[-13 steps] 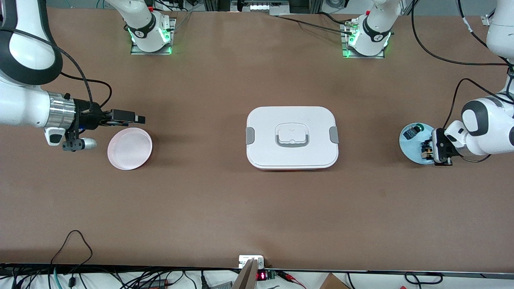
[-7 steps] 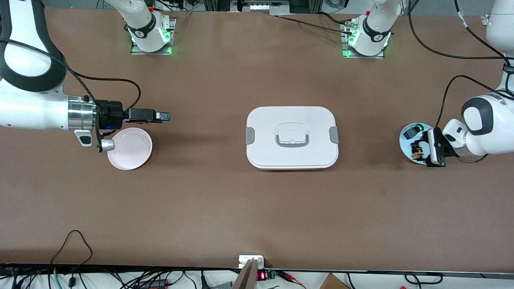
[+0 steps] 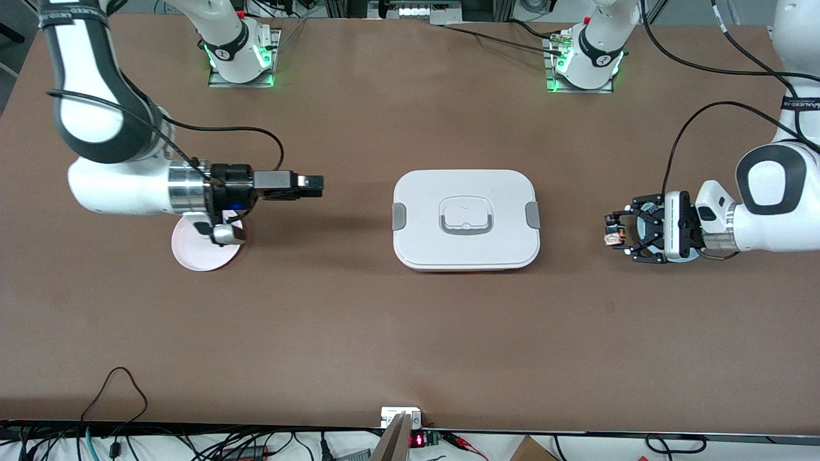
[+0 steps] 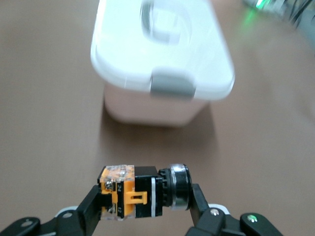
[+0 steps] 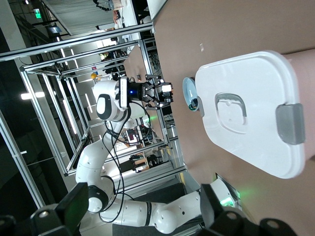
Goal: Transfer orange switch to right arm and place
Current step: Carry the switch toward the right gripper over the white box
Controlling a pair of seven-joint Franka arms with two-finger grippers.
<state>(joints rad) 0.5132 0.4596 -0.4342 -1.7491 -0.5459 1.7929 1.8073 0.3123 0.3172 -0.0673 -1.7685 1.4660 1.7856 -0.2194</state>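
The orange switch (image 4: 133, 195), a black stub with an orange band and a silver-ringed end, lies crosswise between the fingers of my left gripper (image 4: 146, 199), which is shut on it. In the front view, the left gripper (image 3: 612, 238) holds the switch (image 3: 610, 239) in the air at the left arm's end of the table, pointing at the white box. My right gripper (image 3: 317, 186) is open and empty, level above the table between the pink plate and the box. In its wrist view, the right gripper (image 5: 145, 206) faces the left gripper's hand (image 5: 157, 93).
A white lidded box (image 3: 466, 218) with grey latches stands mid-table between the two grippers. A pink plate (image 3: 192, 256) lies under the right wrist. A pale blue dish (image 5: 189, 91) with a small green-capped part sits under the left hand. Cables run along the table's near edge.
The left gripper has lifted the switch off the blue dish and turned toward the box. The right arm has moved from beside the pink plate toward the box, still open.
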